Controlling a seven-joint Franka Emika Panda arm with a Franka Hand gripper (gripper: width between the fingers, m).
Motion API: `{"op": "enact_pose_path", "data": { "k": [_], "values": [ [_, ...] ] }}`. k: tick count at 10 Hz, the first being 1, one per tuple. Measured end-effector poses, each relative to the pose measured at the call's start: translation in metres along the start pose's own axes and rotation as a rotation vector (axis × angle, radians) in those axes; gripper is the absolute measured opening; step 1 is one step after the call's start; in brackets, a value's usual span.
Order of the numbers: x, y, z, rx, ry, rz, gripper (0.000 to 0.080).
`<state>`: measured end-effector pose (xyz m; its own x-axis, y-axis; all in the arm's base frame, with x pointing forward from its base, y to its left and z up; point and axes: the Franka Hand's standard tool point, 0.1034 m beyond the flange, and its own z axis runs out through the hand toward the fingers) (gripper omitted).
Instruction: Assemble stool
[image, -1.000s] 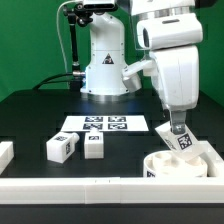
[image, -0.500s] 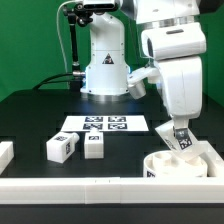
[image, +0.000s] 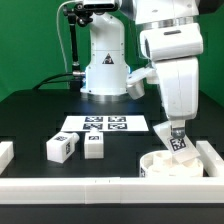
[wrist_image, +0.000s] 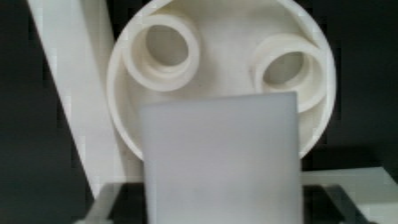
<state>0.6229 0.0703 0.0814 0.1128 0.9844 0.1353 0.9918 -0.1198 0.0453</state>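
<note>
A white robot arm reached down at the exterior view's right, above a black desk (image: 30, 120). Its tool (image: 177, 137) was closed on a short blocky white leg (image: 183, 144). In the wrist view the fingers (wrist_image: 118, 205) lay against both flat sides of the leg (wrist_image: 222, 150).

The leg stood tilted on the round seat (image: 162, 167), which sat in the corner of the white border rails (image: 90, 188). The seat (wrist_image: 217, 40) showed two round sockets (wrist_image: 169, 45).

Two loose legs (image: 62, 147) lay well apart from it, near the marker board (image: 105, 125).

The parts looked like stiff, light, smooth plastic, so a leg could slip or twist. Flat opposite sides seemed the best hold. The seat looked too wide to grasp except at its rim.
</note>
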Motion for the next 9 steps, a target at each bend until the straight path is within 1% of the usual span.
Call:
{"op": "enact_pose_path", "data": {
  "k": [1,4,5,6,7,9],
  "values": [
    [0.000,0.000,0.000,0.000,0.000,0.024,0.0339],
    [0.001,0.000,0.000,-0.002,0.001,0.270,0.0340],
    [0.006,0.000,0.001,-0.010,0.006,0.408,0.0340],
    [0.013,-0.001,0.001,-0.011,0.008,0.517,0.0340],
    [0.015,-0.001,0.001,-0.010,0.008,0.581,0.0340],
    [0.025,-0.003,0.003,-0.007,0.009,0.850,0.0340]
  ]
}}
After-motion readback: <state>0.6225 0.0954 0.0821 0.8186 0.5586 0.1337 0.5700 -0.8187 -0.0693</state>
